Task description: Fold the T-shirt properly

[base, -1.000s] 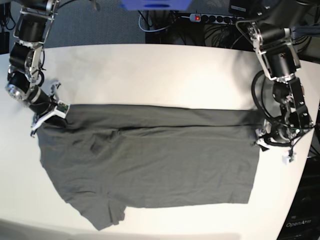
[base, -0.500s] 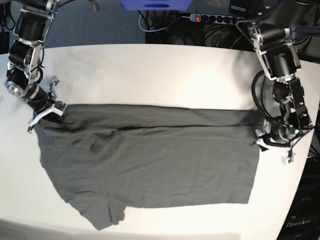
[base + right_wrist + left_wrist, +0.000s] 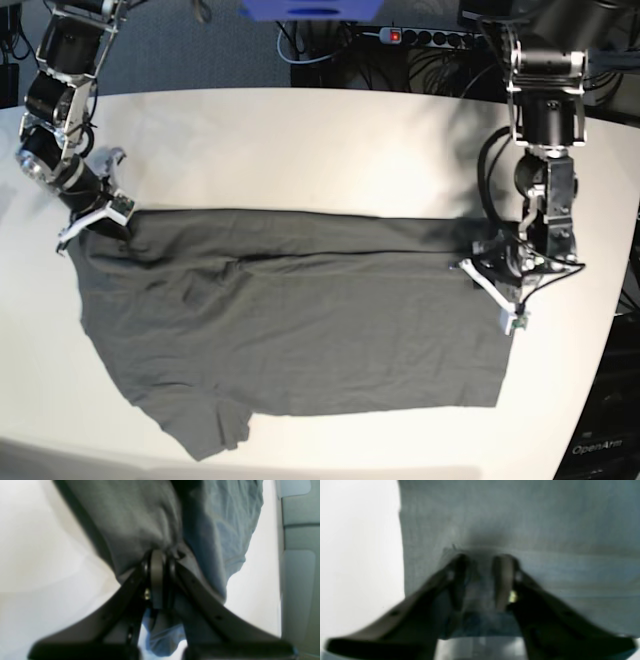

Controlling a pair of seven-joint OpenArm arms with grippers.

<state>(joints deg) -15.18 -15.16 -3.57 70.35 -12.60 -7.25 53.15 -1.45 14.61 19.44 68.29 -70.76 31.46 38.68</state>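
Right gripper [image 3: 88,222] low at the far-left corner of the T-shirt [image 3: 300,320], jaws pressed together, pinching bunched cloth. Left gripper [image 3: 478,268] angled down over the right edge, jaws partly apart astride a fold; grip on it impossible to tell. Thin, soft, dark olive-grey cotton, spread flat and lightly wrinkled on the smooth white table [image 3: 300,150]. Since a second ago: left arm swung inward onto the cloth, jaws narrower.
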